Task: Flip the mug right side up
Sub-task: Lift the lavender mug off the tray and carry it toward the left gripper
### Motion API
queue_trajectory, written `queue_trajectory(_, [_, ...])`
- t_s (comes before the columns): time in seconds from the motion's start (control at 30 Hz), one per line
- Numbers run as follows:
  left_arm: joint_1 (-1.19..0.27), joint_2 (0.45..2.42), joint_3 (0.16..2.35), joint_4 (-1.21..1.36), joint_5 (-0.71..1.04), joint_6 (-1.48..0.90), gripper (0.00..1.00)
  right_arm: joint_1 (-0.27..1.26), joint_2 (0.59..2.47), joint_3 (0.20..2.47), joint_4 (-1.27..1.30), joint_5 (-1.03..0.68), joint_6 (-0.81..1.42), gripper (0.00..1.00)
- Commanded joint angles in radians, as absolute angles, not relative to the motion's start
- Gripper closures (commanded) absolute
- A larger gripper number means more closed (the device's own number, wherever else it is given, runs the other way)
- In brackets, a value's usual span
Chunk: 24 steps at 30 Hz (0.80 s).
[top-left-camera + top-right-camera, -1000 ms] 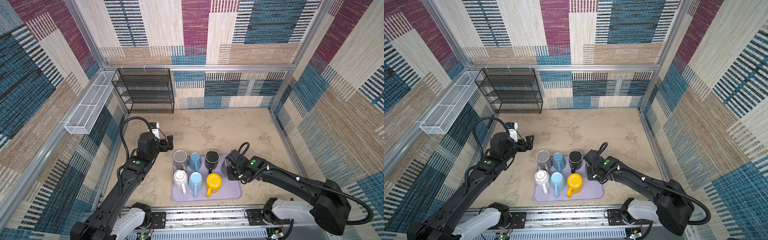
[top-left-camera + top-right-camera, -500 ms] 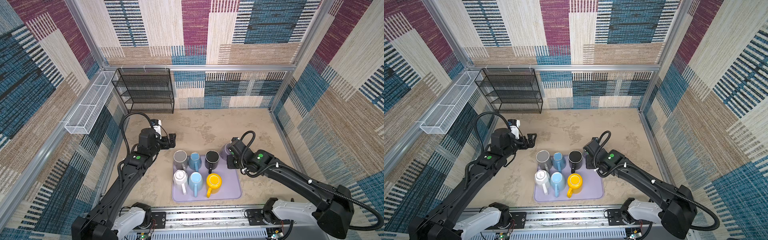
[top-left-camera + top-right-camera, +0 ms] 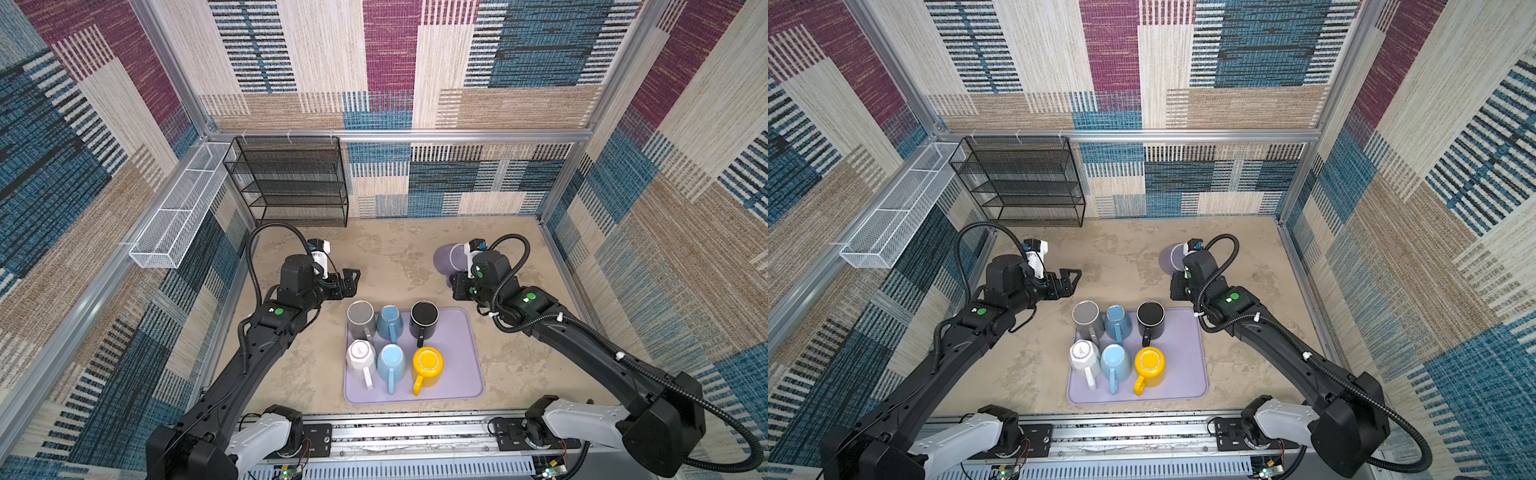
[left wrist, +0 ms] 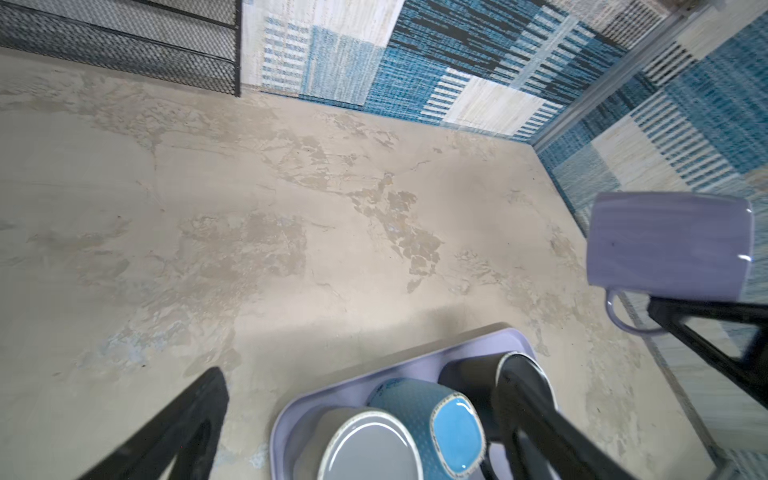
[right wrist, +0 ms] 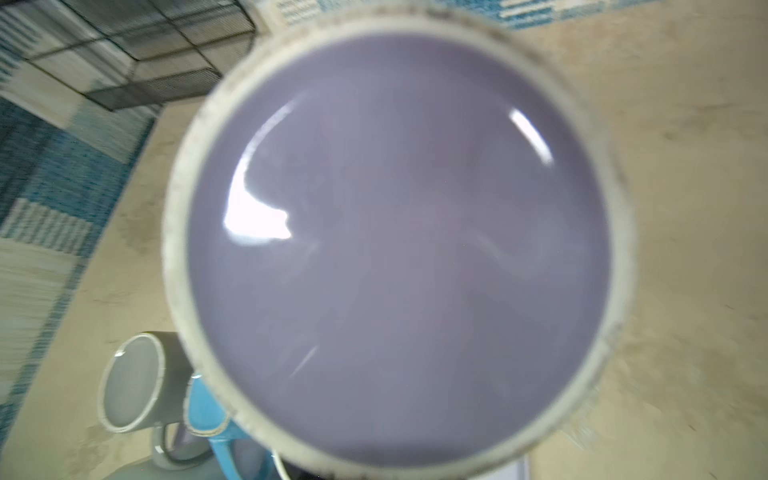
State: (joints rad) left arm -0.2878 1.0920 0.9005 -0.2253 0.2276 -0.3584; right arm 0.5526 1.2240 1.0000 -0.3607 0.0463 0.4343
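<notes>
A lavender mug [image 3: 448, 258] [image 3: 1169, 257] hangs above the bare floor behind the tray's right corner, lying on its side. My right gripper [image 3: 456, 286] [image 3: 1177, 287] is shut on its handle; the left wrist view shows black fingers [image 4: 706, 311] clamped at the handle below the mug [image 4: 665, 249]. The mug's round bottom [image 5: 395, 249] fills the right wrist view and hides the jaws. My left gripper [image 3: 351, 279] [image 3: 1071, 279] [image 4: 361, 374] stands open and empty, just off the tray's back left corner.
A lilac tray [image 3: 457, 353] [image 3: 1183, 357] holds several mugs in two rows; the grey mug [image 4: 370, 444] and the darker blue mug [image 4: 432, 419] stand bottom up. A black wire rack [image 3: 291, 183] stands at the back left, a white mesh basket [image 3: 178, 216] on the left wall.
My right gripper has risen from the tray's right edge and swung toward the back with the lavender mug. The left gripper has drifted slightly to the right and stayed open.
</notes>
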Motion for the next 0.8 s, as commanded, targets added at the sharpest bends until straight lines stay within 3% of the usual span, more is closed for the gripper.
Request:
queue_trajectory(0.0, [-0.288,1.096,0.905,-0.177,0.382,-0.384,0.03,0.541,1.239,0.991,-0.061,-0.156,0.391,1.00])
queue_trajectory(0.33, [-0.288,1.101,0.886,-0.038,0.699,-0.443,0.10,0.509,1.292,0.973,0.228,-0.504,0.418,1.00])
queue_trajectory(0.77, [-0.288,1.113,0.793,0.339,0.902,-0.623,0.16,0.509,1.341,0.911,0.590,-0.790,0.545,1.00])
